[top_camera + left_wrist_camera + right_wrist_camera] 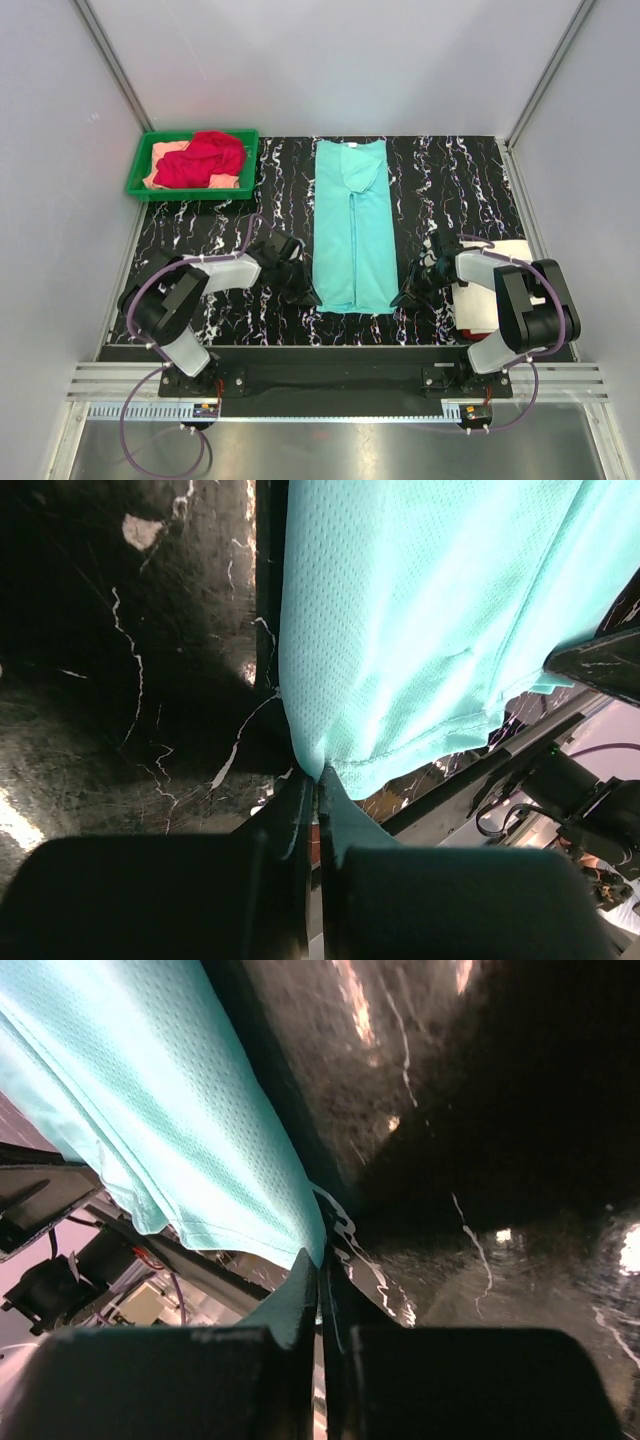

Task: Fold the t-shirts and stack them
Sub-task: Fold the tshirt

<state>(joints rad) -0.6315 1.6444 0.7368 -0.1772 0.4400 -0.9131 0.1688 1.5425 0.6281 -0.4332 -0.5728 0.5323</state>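
Note:
A mint-teal t-shirt point(353, 225) lies folded into a long narrow strip down the middle of the black marble table. My left gripper point(307, 293) is shut on its near left hem corner, seen in the left wrist view point(320, 776). My right gripper point(400, 297) is shut on its near right hem corner, seen in the right wrist view point(320, 1260). The teal cloth fills the upper right of the left wrist view and the upper left of the right wrist view. A red t-shirt point(203, 157) lies crumpled over a peach one point(168, 152) in the green tray. A cream-white folded t-shirt point(495, 290) lies under my right arm.
The green plastic tray point(140, 182) stands at the far left corner of the table. Grey walls close in on both sides and the back. The table's near edge runs just in front of both grippers.

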